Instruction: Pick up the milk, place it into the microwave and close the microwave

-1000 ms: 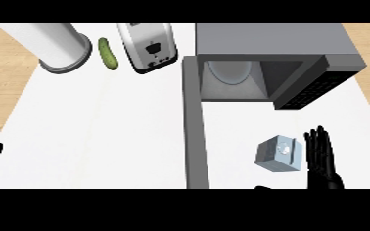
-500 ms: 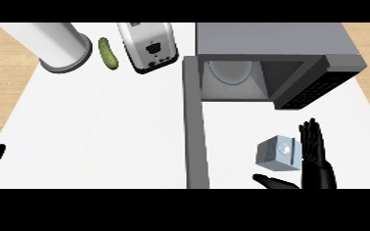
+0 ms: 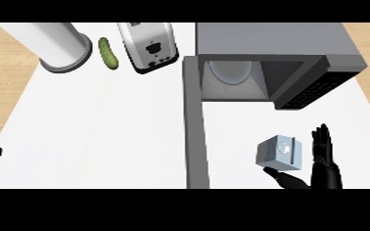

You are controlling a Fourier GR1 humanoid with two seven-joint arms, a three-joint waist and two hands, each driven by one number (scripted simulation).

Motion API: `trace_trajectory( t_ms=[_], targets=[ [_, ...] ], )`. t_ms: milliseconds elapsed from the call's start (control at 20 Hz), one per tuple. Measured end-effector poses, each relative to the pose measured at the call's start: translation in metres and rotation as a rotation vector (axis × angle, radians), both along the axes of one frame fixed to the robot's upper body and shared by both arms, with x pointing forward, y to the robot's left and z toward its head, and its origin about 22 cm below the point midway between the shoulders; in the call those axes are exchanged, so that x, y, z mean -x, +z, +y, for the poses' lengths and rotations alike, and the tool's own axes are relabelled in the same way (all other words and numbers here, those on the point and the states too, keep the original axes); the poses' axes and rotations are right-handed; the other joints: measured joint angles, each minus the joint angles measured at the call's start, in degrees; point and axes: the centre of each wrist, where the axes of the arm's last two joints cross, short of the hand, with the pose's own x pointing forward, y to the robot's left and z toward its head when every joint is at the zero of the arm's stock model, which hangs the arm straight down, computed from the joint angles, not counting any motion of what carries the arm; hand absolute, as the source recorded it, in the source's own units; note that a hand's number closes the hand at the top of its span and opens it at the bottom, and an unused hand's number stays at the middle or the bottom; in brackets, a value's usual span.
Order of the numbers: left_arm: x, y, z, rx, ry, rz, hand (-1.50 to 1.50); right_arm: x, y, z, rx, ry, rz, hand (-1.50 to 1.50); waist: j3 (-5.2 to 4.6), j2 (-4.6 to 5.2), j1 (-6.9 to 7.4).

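Right hand (image 3: 327, 170) upright, fingers (image 3: 322, 141) straight, beside milk (image 3: 280, 152).

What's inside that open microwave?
Only a pale round plate shows inside the microwave. Its roof hides the back of the cavity. The milk stands outside, beside the right hand.

The right hand (image 3: 324, 169) is black, with slim fingers.

A white counter (image 3: 108, 127) carries a pale canister (image 3: 57, 46), a cucumber (image 3: 108, 54) and a toaster (image 3: 148, 46) along its far edge, a grey microwave (image 3: 267, 39) with its door open, and a small milk carton (image 3: 280, 152) nearer.
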Motion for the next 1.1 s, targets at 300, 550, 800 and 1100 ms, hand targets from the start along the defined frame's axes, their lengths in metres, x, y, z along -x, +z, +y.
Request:
trace_trajectory(
  t_ms=[300,550,800,1100],
  targets=[
    [-0.003,0.002,0.002,-0.007,-0.005,0.0,-1.5,-0.004,-0.022,-0.013,-0.019,0.011,0.018,-1.5,0.0,0.02,-0.02],
    [-0.004,0.0,0.002,0.005,-0.001,0.003,-1.5,0.0,-0.031,-0.012,-0.156,0.238,0.015,-1.5,0.04,0.04,0.14],
    [-0.003,-0.003,0.004,0.008,-0.006,0.008,-1.5,-0.009,-0.037,-0.001,-0.238,0.374,-0.059,1.5,0.02,0.02,0.16],
    [0.0,-0.002,0.004,0.016,-0.011,0.015,-1.5,-0.019,-0.025,0.009,-0.1,0.232,-0.147,1.5,-0.04,-0.07,-0.17]
  ],
)
